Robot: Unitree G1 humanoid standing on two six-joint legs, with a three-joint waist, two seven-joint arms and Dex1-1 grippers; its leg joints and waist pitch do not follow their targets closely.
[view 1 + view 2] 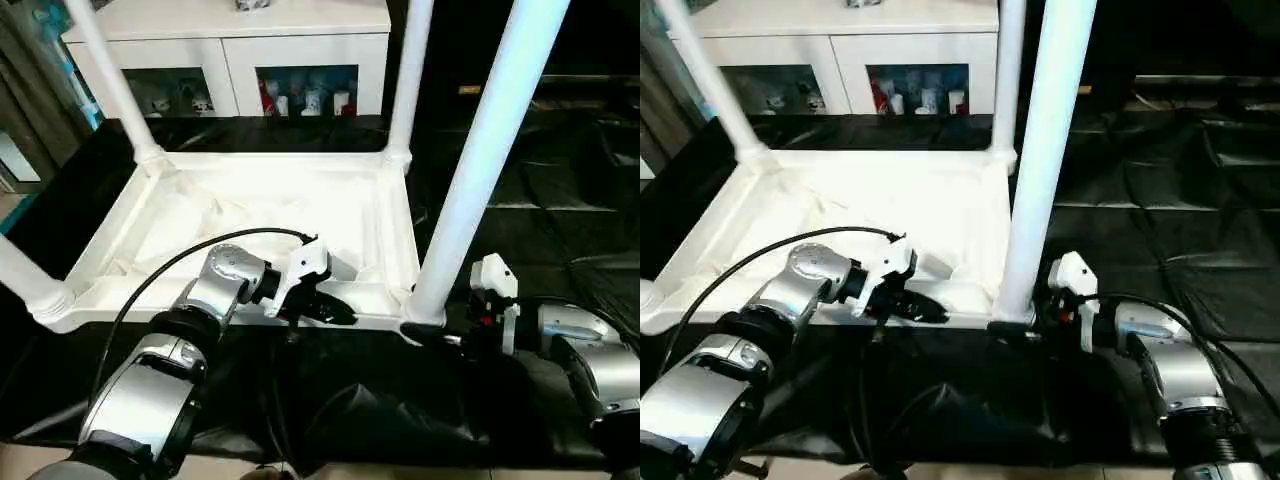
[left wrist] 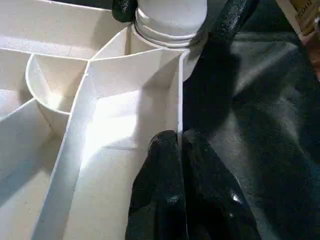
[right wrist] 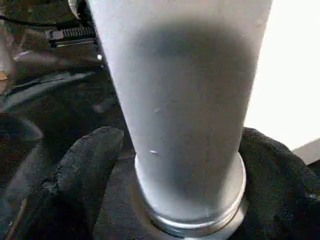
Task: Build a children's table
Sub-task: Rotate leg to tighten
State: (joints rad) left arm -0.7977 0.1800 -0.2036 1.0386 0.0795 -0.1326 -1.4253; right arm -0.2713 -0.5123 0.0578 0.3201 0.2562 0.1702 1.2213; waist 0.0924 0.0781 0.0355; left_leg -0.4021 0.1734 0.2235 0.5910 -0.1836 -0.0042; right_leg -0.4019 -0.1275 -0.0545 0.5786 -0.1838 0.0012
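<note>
The children's table [image 1: 260, 200] lies upside down on the black-covered work table, ribbed underside up, with its white legs standing in the corner sockets. My left gripper [image 1: 335, 310] is shut on the thin near rim of the top [image 2: 177, 100], one black finger inside the rim and one outside. The near right leg [image 1: 480, 150] rises from its socket beside it. My right gripper [image 1: 430, 335] reaches around this leg's base. Its fingers [image 3: 90, 165] stand apart on either side of the leg [image 3: 185, 100], just above the socket collar.
Legs also stand at the far left [image 1: 110, 80], far right [image 1: 410, 70] and near left [image 1: 25, 275] corners. A white cabinet [image 1: 230, 40] with glass doors stands behind. The black cover [image 1: 560, 200] lies wrinkled to the right. A black cable [image 1: 170, 265] arcs over my left forearm.
</note>
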